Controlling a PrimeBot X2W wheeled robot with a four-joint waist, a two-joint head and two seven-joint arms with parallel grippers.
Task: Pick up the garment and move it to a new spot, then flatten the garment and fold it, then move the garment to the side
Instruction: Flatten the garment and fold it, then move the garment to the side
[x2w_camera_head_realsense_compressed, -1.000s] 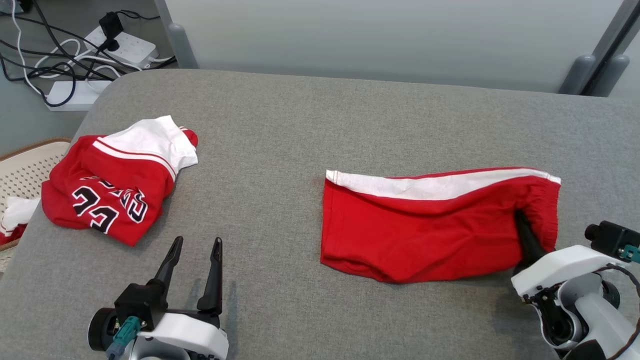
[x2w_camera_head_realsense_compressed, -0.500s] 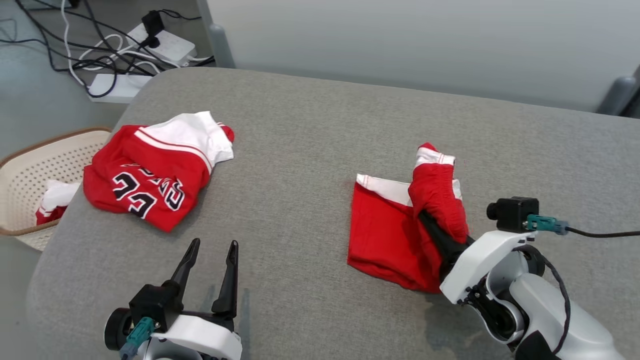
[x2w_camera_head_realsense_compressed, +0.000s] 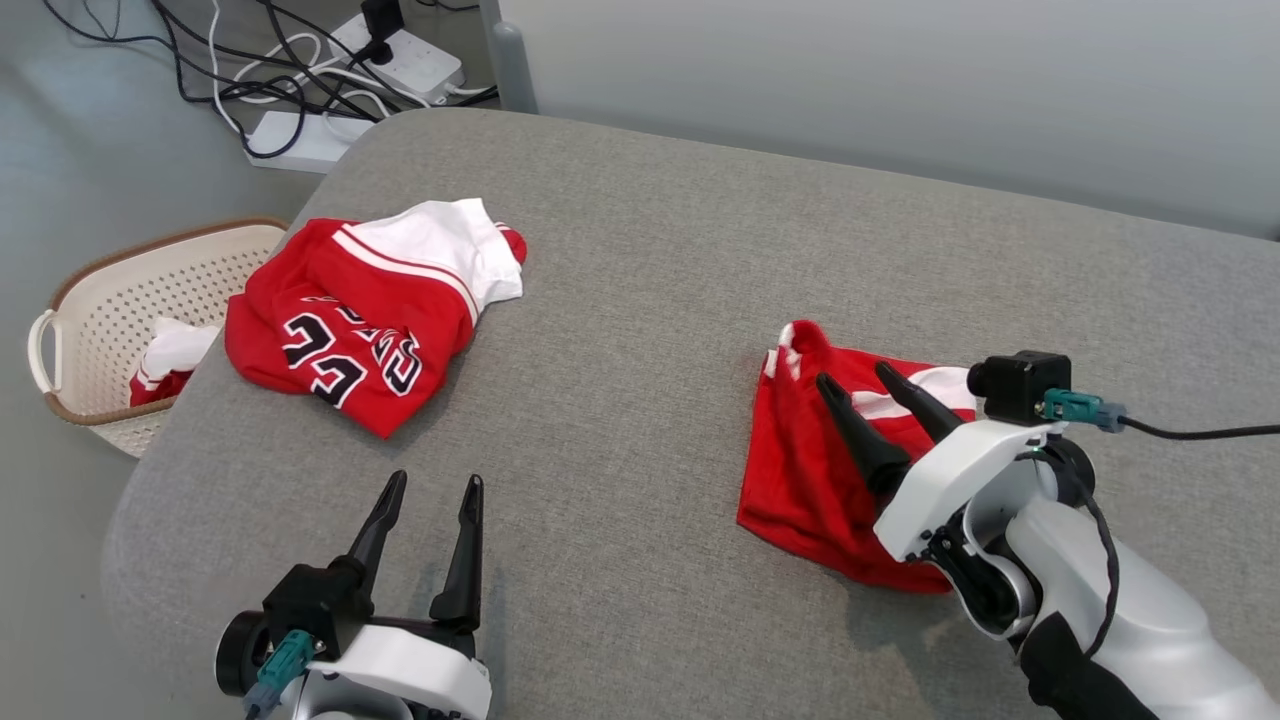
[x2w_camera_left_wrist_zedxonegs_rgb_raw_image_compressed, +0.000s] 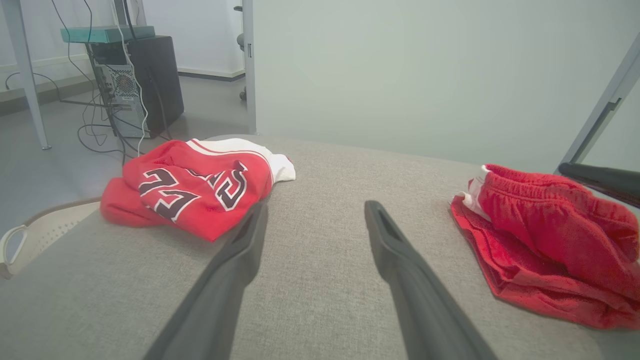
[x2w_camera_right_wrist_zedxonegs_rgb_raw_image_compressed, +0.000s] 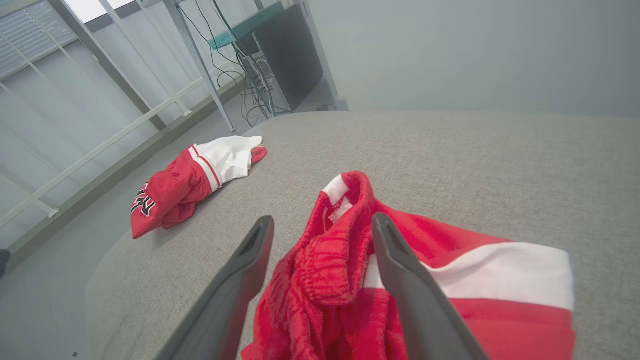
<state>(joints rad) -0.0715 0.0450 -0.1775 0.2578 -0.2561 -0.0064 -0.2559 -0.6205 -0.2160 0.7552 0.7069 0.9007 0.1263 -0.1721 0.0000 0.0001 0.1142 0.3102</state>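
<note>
The red shorts lie at the right centre of the head view on the grey padded table, doubled over into a rough, uneven packet with the gathered waistband bunched on top and a white side stripe showing toward the right. The right gripper hangs over them with its two dark fingers spread apart and nothing pinched; in the right wrist view the rumpled waistband sits below and between the fingers, not clamped. The left gripper, at the lower left of the frame, is likewise released and holds nothing, with bare table under it. A red and white jersey lies crumpled in the upper left, well apart from the shorts, and a pale basket stands on the floor at the left edge. The shorts look light, soft and limp, so they will sag and unfold if lifted by a single layer. The elastic waistband is the thickest and firmest part and seems the surest place to grip. For a move to the side, I would judge a pinch through all layers at the folded edge best. Dragging across the cloth-covered table would likely rumple the fold, so a lift looks safer.
</note>
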